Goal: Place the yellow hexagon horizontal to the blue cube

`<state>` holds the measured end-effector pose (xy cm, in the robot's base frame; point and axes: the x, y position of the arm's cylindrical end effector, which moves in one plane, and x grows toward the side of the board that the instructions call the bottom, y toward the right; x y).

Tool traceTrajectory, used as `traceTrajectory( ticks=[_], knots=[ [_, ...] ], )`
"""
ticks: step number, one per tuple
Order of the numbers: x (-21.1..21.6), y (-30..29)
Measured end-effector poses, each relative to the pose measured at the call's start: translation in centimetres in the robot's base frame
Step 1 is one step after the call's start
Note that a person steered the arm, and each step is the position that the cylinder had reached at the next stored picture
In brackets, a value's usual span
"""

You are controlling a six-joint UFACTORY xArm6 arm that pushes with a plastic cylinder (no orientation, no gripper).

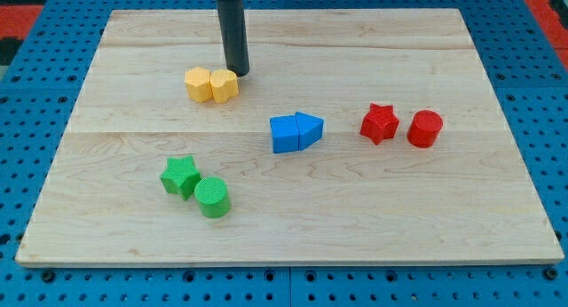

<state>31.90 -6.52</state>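
Note:
A yellow hexagon (224,85) lies on the wooden board (399,218), touching a second yellow block (198,83) on its right. My tip (238,72) rests just above and right of the hexagon, at the second yellow block's edge. The blue cube (286,134) sits at the board's middle, lower and to the right of the hexagon, with a blue pointed block (311,129) pressed to its right side.
A red star (379,122) and a red cylinder (425,129) lie to the right of the blue blocks. A green star (180,176) and a green cylinder (213,198) lie at the lower left. Blue pegboard surrounds the board.

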Motion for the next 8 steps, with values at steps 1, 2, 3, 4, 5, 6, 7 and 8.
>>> traceTrajectory(
  ticks=[1,2,3,4,5,6,7,8],
  knots=[
    [-2.3,-1.7],
    [0.3,-3.7],
    [2.5,-3.3],
    [3.4,-4.8],
    [5.2,-6.0],
    [6.5,-5.8],
    [6.0,-8.2],
    [5.9,-12.7]
  ],
)
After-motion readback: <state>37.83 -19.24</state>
